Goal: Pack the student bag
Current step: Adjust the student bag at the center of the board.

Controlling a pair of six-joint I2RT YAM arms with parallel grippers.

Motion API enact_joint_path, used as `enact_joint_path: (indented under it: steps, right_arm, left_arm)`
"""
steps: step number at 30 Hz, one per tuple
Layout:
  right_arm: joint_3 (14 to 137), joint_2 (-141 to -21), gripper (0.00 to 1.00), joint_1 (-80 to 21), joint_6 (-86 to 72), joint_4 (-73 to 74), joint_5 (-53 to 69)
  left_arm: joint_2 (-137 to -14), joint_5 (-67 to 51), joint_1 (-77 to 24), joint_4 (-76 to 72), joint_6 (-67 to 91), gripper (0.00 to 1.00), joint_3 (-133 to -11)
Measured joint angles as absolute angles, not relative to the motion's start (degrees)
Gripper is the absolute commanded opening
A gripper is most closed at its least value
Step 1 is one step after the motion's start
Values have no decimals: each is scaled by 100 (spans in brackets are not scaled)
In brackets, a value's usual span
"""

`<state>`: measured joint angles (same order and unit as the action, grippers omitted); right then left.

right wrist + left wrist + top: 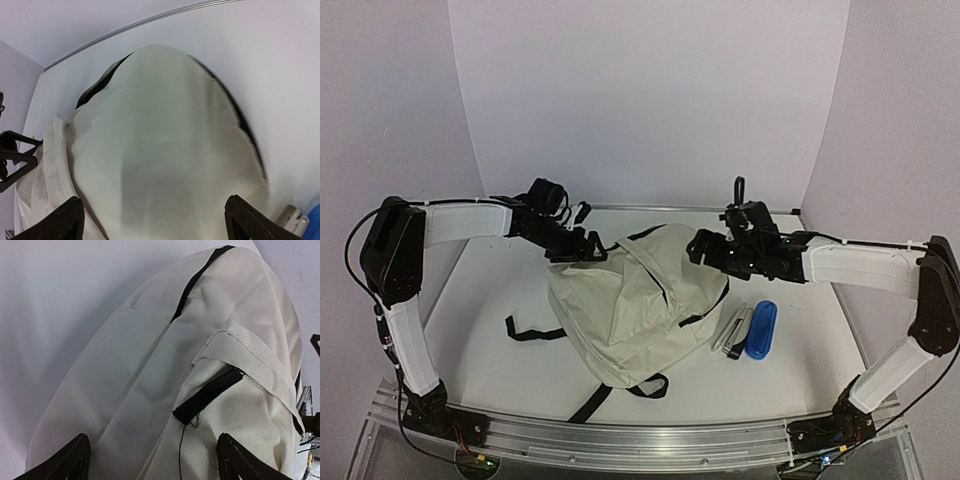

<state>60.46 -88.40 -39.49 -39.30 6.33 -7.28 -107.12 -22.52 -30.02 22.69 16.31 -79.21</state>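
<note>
**A:** where's the big cream fabric backpack with black straps sitting?

**B:** lying on the white table, top end between the two arms. left gripper has its jaws spread wide, holding nothing, with a black webbing loop just ahead of them. right gripper is let go too, with the bag's rounded end right in front.

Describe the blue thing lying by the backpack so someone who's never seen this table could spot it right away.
Find the large cream fabric backpack in the middle of the white table. Close to its right side lie slim silver-grey sticks. The rounded blue oblong object lies just outside them, the only blue thing there.
</note>
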Motion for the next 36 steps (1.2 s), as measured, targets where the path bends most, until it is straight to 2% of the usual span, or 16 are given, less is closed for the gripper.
enact_joint_path:
  steps: [2,8,12,17,21,27,29,32,36]
  right_arm:
    - [5947,-8585,98,-3783,-3951,715,-936]
    - [5551,-8413,66,-3371,-4070,816,-1097]
    - [5455,-8765,49,-3372,-4144,761,-723]
    - [5305,-9131,17,-3378,-4097,406,-74]
    - [5402,-9439,1,-3378,-3893,34,193]
    - [6552,-10569,0,-3382,-3354,-145,422]
    - [7031,-10950,0,-3386,-3171,-219,519]
    - [7727,-11506,2,-3397,-2922,-349,735]
    - [8392,-12040,24,-3464,-2714,-477,966]
  left_arm:
    - [-10801,-2280,-3002,2262,1597,67,-7949]
    - [-10907,-2246,-2964,2277,1520,26,-7952]
    - [-10940,-2195,-2946,2304,1528,14,-7940]
    - [-10906,-2153,-2945,2170,1683,0,-7665]
    - [-10528,-2110,-2945,1842,1975,0,-7082]
    - [-9256,-2133,-2972,1589,2801,2,-5650]
    - [-8746,-2160,-3003,1508,3120,10,-5150]
    - [-8099,-2183,-3057,1452,3637,30,-4576]
    - [-7435,-1999,-3076,1757,4080,50,-4262]
